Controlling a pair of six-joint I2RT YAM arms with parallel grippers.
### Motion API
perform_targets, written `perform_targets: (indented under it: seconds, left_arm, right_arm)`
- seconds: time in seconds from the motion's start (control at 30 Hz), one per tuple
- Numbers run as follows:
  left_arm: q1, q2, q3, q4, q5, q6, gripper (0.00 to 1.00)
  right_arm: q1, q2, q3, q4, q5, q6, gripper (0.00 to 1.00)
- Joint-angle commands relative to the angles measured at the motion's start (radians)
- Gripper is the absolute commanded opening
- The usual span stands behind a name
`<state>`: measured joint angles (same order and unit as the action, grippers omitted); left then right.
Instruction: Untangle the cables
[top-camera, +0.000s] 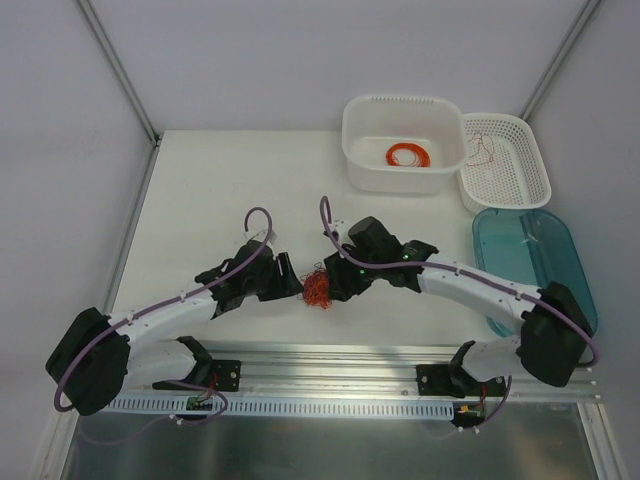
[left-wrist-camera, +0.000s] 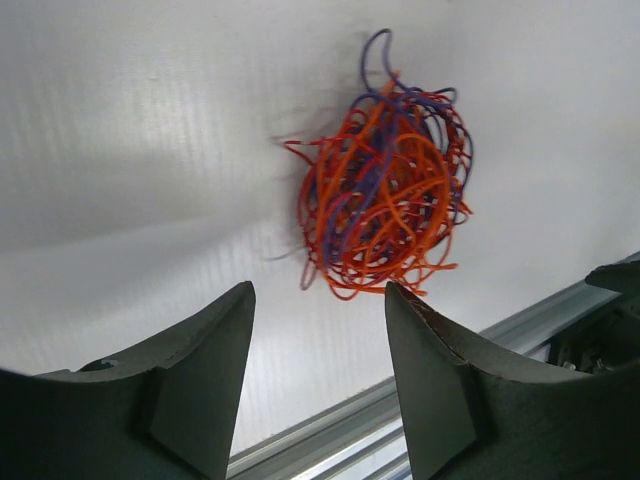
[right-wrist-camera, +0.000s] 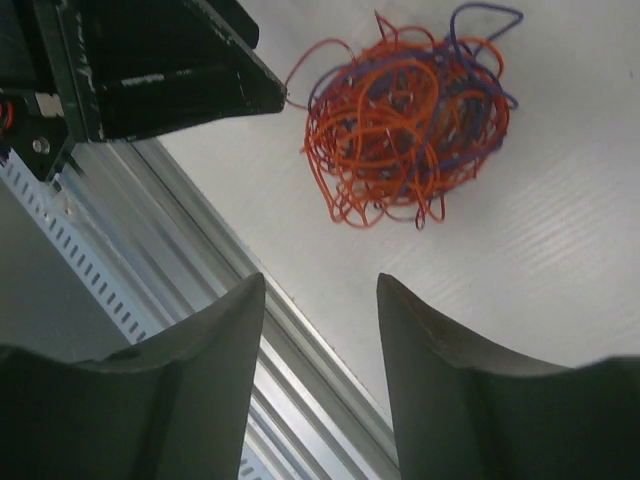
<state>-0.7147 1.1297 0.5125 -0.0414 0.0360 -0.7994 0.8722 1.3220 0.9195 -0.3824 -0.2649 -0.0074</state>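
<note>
Many cables (top-camera: 317, 288) between left gripper (top-camera: 292, 275), right gripper (top-camera: 335, 279)

The cables (top-camera: 317, 288) lie on the table (top-camera: 200, 200) — between left gripper (top-camera: 288, 270) and right gripper (top-camera: 335, 283).

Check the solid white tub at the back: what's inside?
An orange ring coil lies on the floor of the white tub. Its near wall may hide a strip of floor.
</note>
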Motion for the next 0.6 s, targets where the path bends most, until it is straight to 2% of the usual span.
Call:
perform_targets:
  seconds: [0.0, 0.03, 0.23, 0.57]
  left_arm:
    - [0.05, -0.048, -0.045, 0.006, 0.01, 0.029, 0.55]
    - [0.058, -0.054, -0.049, 0.008, 0.016, 0.035, 0.55]
    - [0.07, -0.108, -0.071, 0.006, 0.064, 0.063, 0.55]
    - [0.07, -0.194, -0.152, 0.018, 0.065, 0.0, 0.57]
  right_arm:
    - [0.033, 0.095, 0.08, 0.148, 0.044, 0.037, 0.5]
    - [0.039, 0.118, 0.093, 0.157, 0.058, 0.043, 0.45]
    - [0.062, 0.253, 0.165, 0.215, 0.092, 0.135, 0.29]
    - [0.07, 0.333, 0.147, 0.235, 0.148, 0.293, 0.24]
